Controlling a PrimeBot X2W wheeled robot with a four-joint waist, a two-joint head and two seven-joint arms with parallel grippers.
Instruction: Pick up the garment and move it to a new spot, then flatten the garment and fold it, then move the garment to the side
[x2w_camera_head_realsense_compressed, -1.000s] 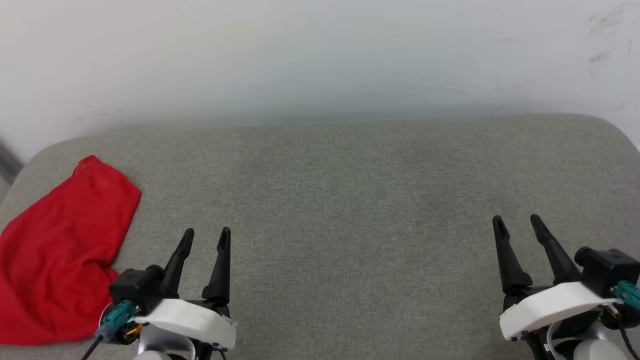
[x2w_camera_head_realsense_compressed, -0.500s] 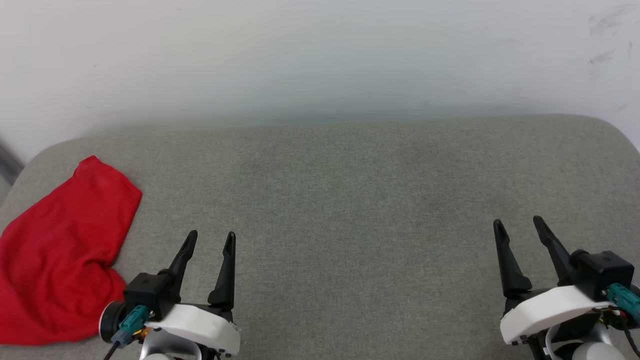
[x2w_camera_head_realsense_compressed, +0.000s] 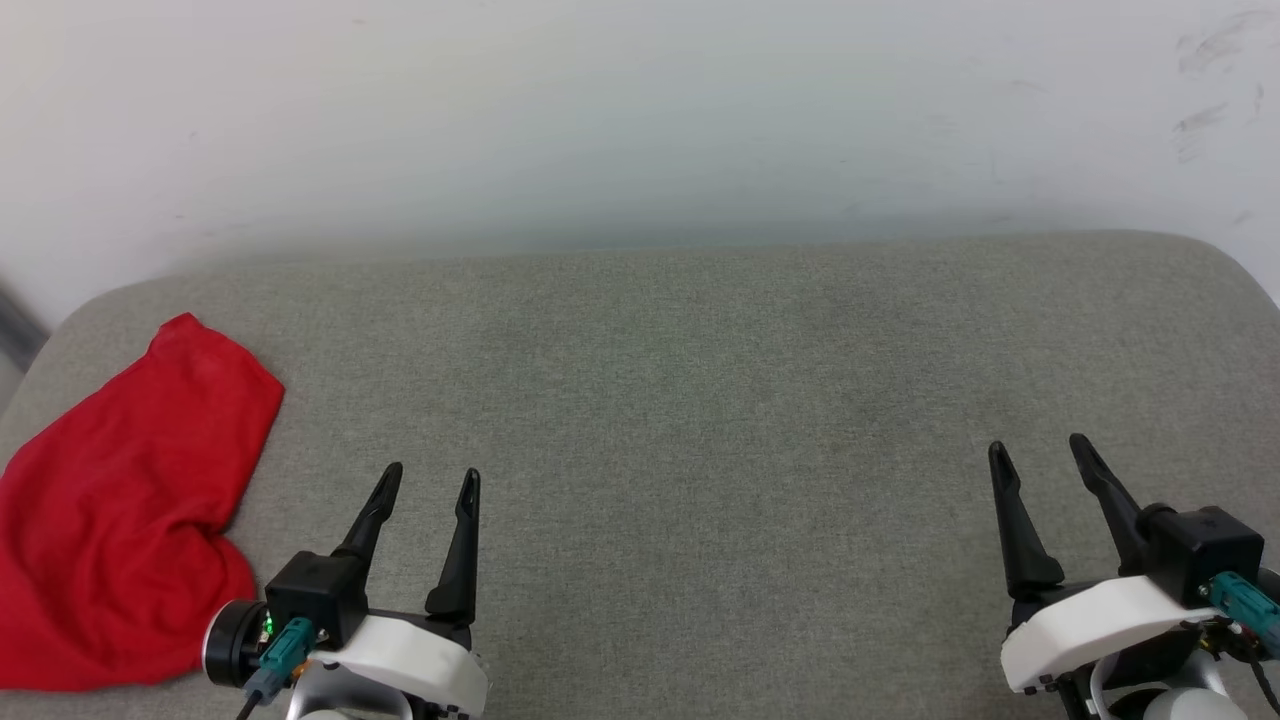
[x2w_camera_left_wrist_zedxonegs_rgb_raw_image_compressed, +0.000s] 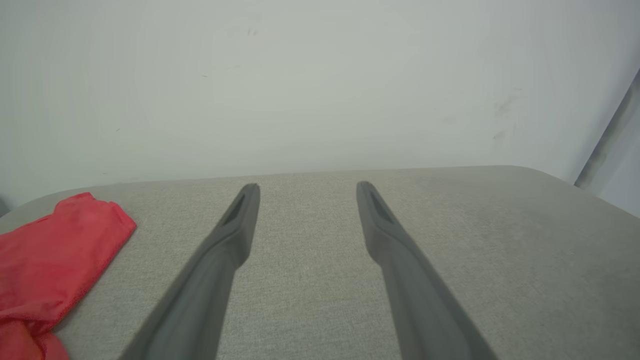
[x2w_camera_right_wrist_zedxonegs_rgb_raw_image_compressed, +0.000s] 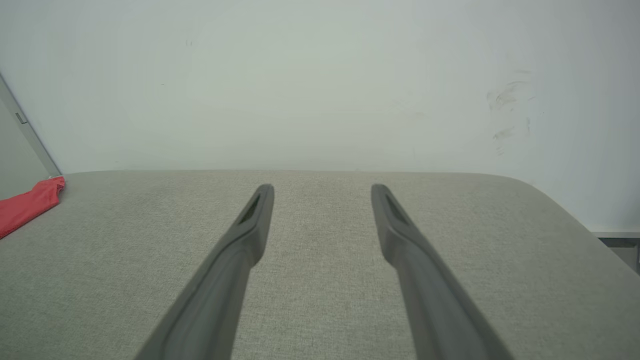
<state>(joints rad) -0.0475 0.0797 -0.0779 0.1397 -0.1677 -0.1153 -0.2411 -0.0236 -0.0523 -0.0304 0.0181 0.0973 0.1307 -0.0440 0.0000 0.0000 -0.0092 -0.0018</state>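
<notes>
The garment (x2w_camera_head_realsense_compressed: 120, 510) is a red cloth lying in a loose heap at the far left of the grey padded surface (x2w_camera_head_realsense_compressed: 700, 400); only plain red fabric shows. It also appears at the left edge of the left wrist view (x2w_camera_left_wrist_zedxonegs_rgb_raw_image_compressed: 50, 260) and small at the left edge of the right wrist view (x2w_camera_right_wrist_zedxonegs_rgb_raw_image_compressed: 27, 205). My left gripper (x2w_camera_head_realsense_compressed: 432, 478) hovers open just right of the garment, with nothing between its fingers. My right gripper (x2w_camera_head_realsense_compressed: 1038, 448) stands open near the right side, far from the garment. In each wrist view the gripper (x2w_camera_left_wrist_zedxonegs_rgb_raw_image_compressed: 307, 186) (x2w_camera_right_wrist_zedxonegs_rgb_raw_image_compressed: 322, 187) shows bare fingers spread over the surface.
A pale wall (x2w_camera_head_realsense_compressed: 640, 120) rises directly behind the padded surface. The surface has rounded corners at the left and right ends. A dark gap (x2w_camera_right_wrist_zedxonegs_rgb_raw_image_compressed: 620, 245) lies beyond the right end.
My left gripper has drifted slightly right and toward the near edge. The right gripper has barely shifted. The garment lies as before.
</notes>
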